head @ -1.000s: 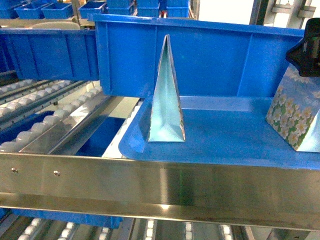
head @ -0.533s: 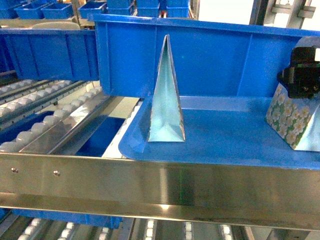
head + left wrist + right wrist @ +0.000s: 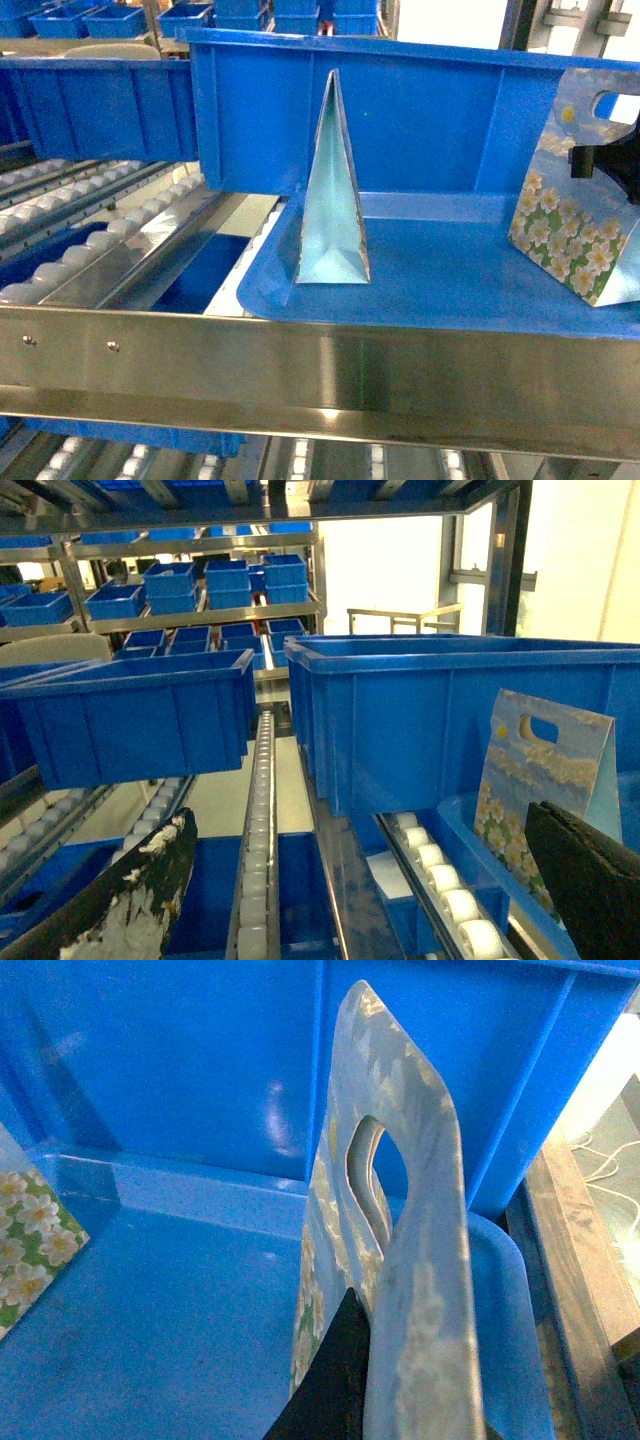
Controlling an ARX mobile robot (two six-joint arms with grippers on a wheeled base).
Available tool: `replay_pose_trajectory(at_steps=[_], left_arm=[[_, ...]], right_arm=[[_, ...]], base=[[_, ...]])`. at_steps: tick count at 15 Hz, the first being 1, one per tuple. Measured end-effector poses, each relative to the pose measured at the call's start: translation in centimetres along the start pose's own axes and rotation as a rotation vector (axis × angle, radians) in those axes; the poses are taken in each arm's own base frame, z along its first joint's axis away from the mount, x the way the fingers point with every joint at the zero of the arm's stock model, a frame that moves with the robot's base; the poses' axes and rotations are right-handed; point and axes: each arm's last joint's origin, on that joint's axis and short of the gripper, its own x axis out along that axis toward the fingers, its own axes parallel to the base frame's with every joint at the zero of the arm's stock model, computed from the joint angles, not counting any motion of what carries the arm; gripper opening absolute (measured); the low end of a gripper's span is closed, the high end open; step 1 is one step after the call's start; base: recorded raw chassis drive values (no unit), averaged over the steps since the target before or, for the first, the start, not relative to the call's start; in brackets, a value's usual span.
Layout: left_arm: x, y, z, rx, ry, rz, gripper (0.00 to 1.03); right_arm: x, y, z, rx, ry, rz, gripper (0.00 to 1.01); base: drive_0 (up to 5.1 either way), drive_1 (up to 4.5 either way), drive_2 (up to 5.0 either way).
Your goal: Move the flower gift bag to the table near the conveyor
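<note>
The flower gift bag (image 3: pixel 575 215) stood upright at the right end of a shallow blue tray (image 3: pixel 440 275), its daisy-printed face toward the head camera and its handle cut-out near the top edge of the view. The right claw (image 3: pixel 598 160) showed as a dark shape against the bag's upper part; in the right wrist view one dark finger (image 3: pixel 335 1385) lay flat against the bag (image 3: pixel 410 1260) below the handle hole, but whether the claw was clamped on it could not be told. Left of the bag in the same tray stood a second bag seen edge-on (image 3: pixel 332 190), a tall narrow wedge with a pale blue side. Behind both rose the wall of a deep blue bin (image 3: pixel 420 110). The tray sat on the conveyor (image 3: pixel 110 235), behind its steel front rail. The left claw (image 3: pixel 360 900) was spread wide with nothing between its fingers (image 3: pixel 140 900), away from the bag (image 3: pixel 535 775).
</note>
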Motion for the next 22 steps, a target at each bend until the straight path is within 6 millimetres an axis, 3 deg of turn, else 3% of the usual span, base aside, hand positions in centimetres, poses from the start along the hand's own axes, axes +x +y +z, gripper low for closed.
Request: replay_pose_trajectory(at_steps=[3,7,13,18,22], left_arm=[[0.0,0.0,0.0,0.000,0.000,0.000,0.98],[0.0,0.0,0.0,0.000,0.000,0.000,0.98],[0.0,0.0,0.0,0.000,0.000,0.000,0.98],[0.0,0.0,0.0,0.000,0.000,0.000,0.98],[0.0,0.0,0.0,0.000,0.000,0.000,0.98]], right_arm=[[-1.1,0.1,0.1,-0.001,-0.034,0.007,0.02],[-4.9,-0.2,1.5,-0.003,-0.170,-0.008,0.02],[-11.2,0.1,1.0,-0.028,-0.331,-0.040,0.02],[-17.2,-1.0,-1.6,-0.024,-0.425,-0.126,0.02],[-19.9,-1.3,-4.4,-0.026,-0.430,-0.143,0.02]], base=[[0.0,0.00,0.0],[0.0,0.00,0.0],[0.0,0.00,0.0],[0.0,0.00,0.0],[0.0,0.00,0.0]])
